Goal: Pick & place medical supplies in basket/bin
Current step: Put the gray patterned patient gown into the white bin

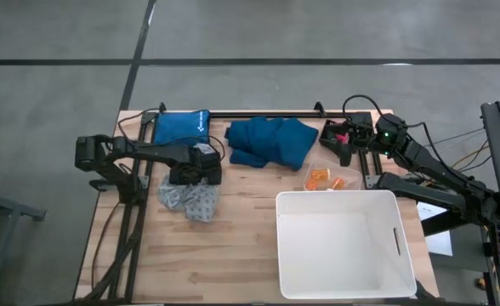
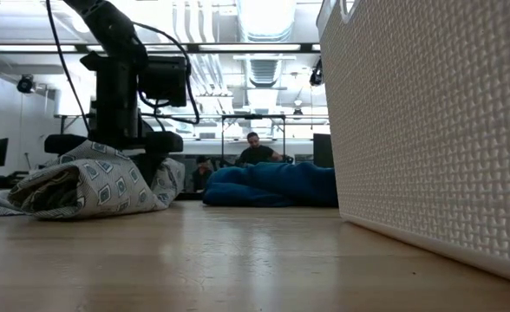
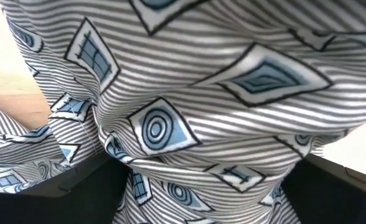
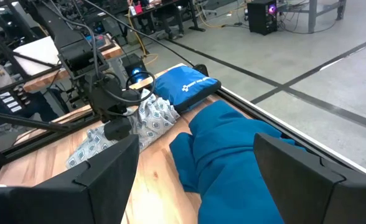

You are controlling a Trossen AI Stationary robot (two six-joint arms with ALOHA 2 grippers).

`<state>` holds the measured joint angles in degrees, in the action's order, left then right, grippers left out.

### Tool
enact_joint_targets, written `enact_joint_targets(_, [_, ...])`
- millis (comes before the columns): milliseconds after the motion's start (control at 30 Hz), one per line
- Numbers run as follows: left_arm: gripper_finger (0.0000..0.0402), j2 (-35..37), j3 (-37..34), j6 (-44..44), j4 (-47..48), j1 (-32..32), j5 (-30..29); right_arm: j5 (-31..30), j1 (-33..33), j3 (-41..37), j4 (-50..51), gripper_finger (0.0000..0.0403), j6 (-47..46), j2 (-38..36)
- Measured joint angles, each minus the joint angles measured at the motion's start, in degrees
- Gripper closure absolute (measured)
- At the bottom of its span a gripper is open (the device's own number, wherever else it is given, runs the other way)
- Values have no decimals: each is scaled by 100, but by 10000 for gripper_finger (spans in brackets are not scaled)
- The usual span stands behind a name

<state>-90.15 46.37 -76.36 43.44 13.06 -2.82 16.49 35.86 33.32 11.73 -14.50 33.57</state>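
- Directly beneath the left tool (image 1: 196, 174), spread wide, lies the patterned garment (image 1: 190, 201), cloth bulging between its fingers (image 3: 77, 186).
- Contact seemingly unclear; fingertips hidden.

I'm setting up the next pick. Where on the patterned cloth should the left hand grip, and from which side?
Probably the raised fold at the crumpled patterned cloth's far edge, from straight above. It lies bunched on the table, so a ridge gives the fingers something to pinch. The left hand already sits there, open, with cloth bulging between its fingers.
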Motion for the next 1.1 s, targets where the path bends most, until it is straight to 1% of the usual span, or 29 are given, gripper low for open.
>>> enact_joint_targets(233, [20, 4, 7, 1, 69, -1, -59, 0, 1, 0, 0, 92, 0, 0])
enact_joint_targets(333, [31, 4, 8, 2, 80, 0, -64, 0, 2, 0, 0, 92, 0, 1])
enact_joint_targets(433, [55, 7, 11, 2, 84, 0, -63, 0, 2, 0, 0, 92, 0, -1])
enact_joint_targets(833, [177, 11, 13, 0, 2, 0, -80, 0, 1, 0, 0, 92, -1, 0])
enact_joint_targets(967, [206, 15, 13, 0, -18, 0, -77, 0, 0, 0, 0, 92, 0, -1])
enact_joint_targets(1100, [221, 15, 11, 0, -62, 0, -77, 0, 1, 0, 0, 92, 0, 0])
